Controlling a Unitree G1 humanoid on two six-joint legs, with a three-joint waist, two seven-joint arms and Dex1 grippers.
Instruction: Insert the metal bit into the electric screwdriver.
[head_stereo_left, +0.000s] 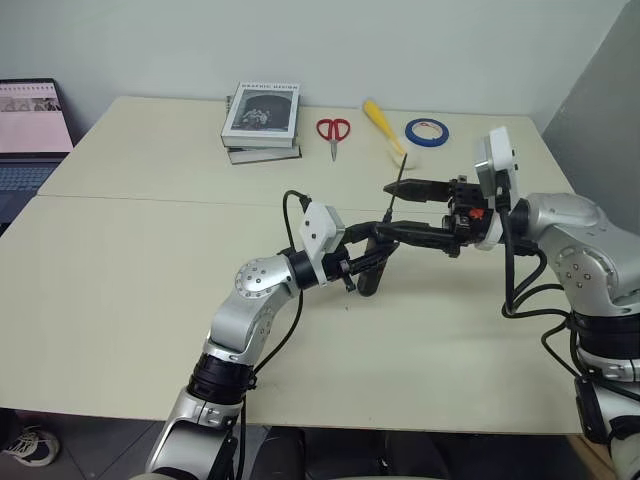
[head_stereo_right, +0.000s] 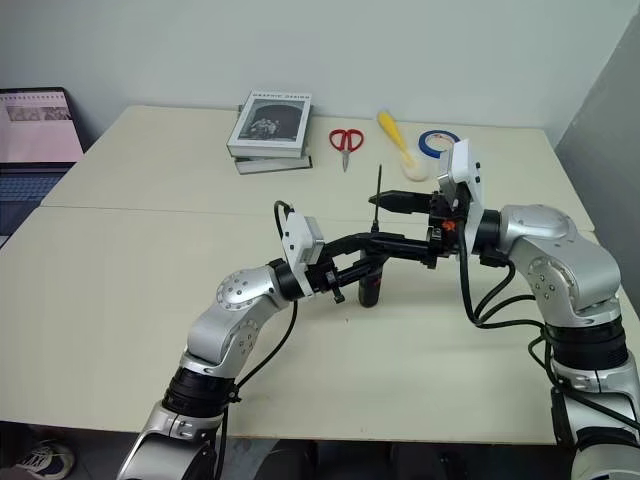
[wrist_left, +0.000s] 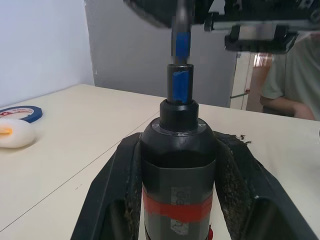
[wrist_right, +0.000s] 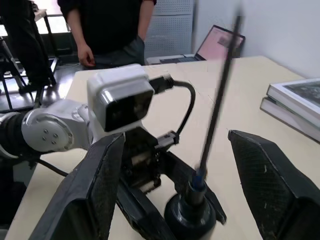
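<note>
Screwdriver first: we see the electric screwdriver (wrist_left: 177, 170), black with a red band, clamped between the two black fingers of the left hand (head_stereo_right: 366, 262) above the middle of the table (head_stereo_left: 120, 290), its nose pointing up. The metal bit (wrist_right: 216, 107), a thin dark rod with a blue collar at its base, stands with its lower end in the nose of the screwdriver, as we read it from both wrist views; it rises almost upright, tilted slightly.

We see the right hand (wrist_right: 175, 165) reaching in level from the right, its fingers spread wide on either side of the bit and not touching it, so it holds nothing.

Along the far edge of the table we see a stack of books (head_stereo_left: 261, 122), red-handled scissors (head_stereo_left: 334, 131), a yellow-handled tool (head_stereo_left: 382, 123) with a white end, and a roll of blue tape (head_stereo_left: 427, 131). A laptop (head_stereo_left: 30, 135) sits open off the table's left side. In the wrist views we also see a person (wrist_right: 107, 27) standing beyond the table.
</note>
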